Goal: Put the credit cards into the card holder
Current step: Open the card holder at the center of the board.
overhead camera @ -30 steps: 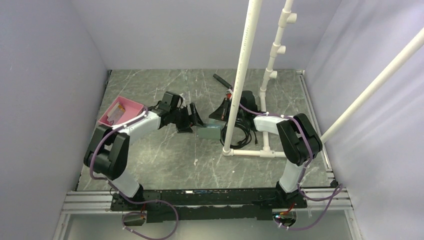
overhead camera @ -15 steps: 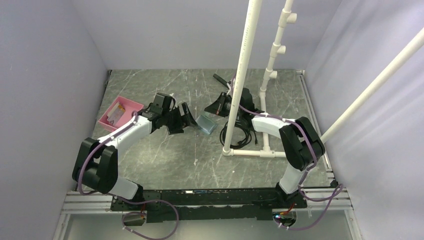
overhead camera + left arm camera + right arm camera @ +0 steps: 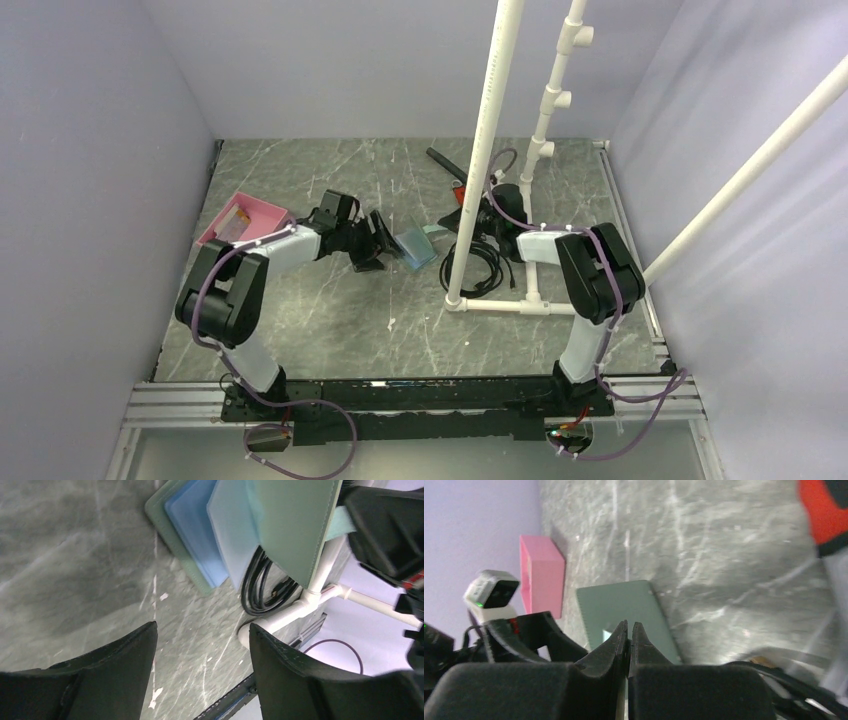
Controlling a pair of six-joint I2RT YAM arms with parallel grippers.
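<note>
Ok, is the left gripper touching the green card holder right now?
Apart. In the left wrist view, bare table separates the open left gripper from the near edge of the card holder.

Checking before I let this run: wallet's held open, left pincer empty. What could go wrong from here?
1. The right pincer seems to hold the card holder only by its small tab; a slip could drop the flap shut.
2. A black cable coil and white pipe frame lie right beside it; the left pincer, open and empty, could snag there on its way in.
</note>
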